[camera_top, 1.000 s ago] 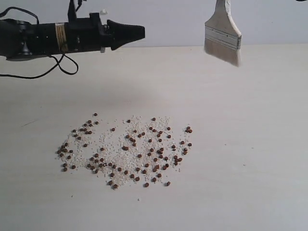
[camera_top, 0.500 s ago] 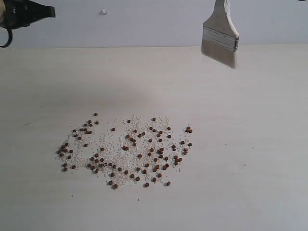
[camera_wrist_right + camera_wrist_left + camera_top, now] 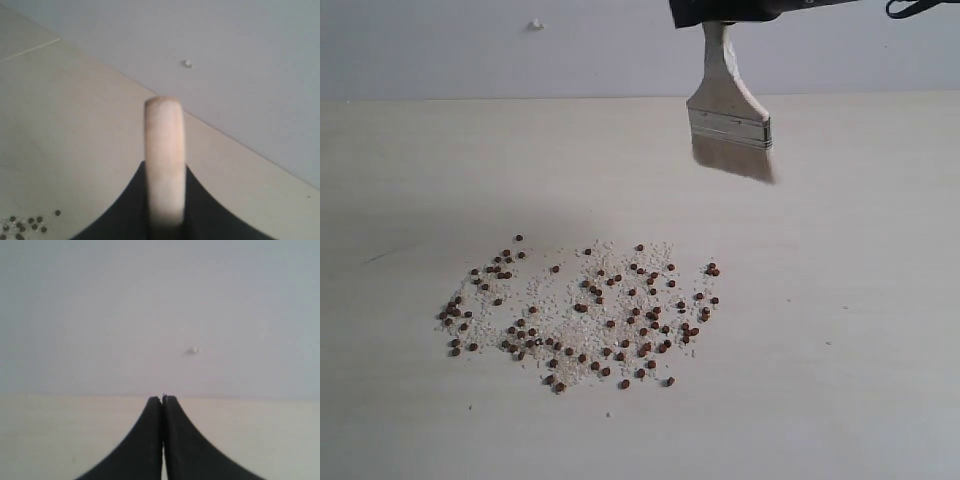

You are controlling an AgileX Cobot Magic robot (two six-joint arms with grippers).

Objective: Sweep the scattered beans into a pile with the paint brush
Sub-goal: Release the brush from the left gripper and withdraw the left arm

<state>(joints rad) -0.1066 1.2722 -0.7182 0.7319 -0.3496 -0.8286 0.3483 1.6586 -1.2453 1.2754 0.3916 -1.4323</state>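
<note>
The beans (image 3: 582, 315), tiny reddish-brown ones mixed with pale grains, lie spread in a wide loose patch on the light table; no pile shows. The paint brush (image 3: 728, 118) hangs bristles down above the table, behind and to the right of the patch and clear of it. My right gripper (image 3: 720, 14) is at the top edge, shut on the brush's wooden handle (image 3: 164, 150); a few beans (image 3: 25, 222) show in the right wrist view. The left gripper (image 3: 162, 399) is shut with nothing in it and is out of the exterior view.
The table's far edge (image 3: 520, 98) meets a plain grey wall carrying a small white speck (image 3: 534, 24). A dark cable (image 3: 920, 8) loops at the top right corner.
The left arm has pulled away to the left and out of the exterior view. The brush has moved left and lower, nearer the beans, and the right gripper now shows at the top.
</note>
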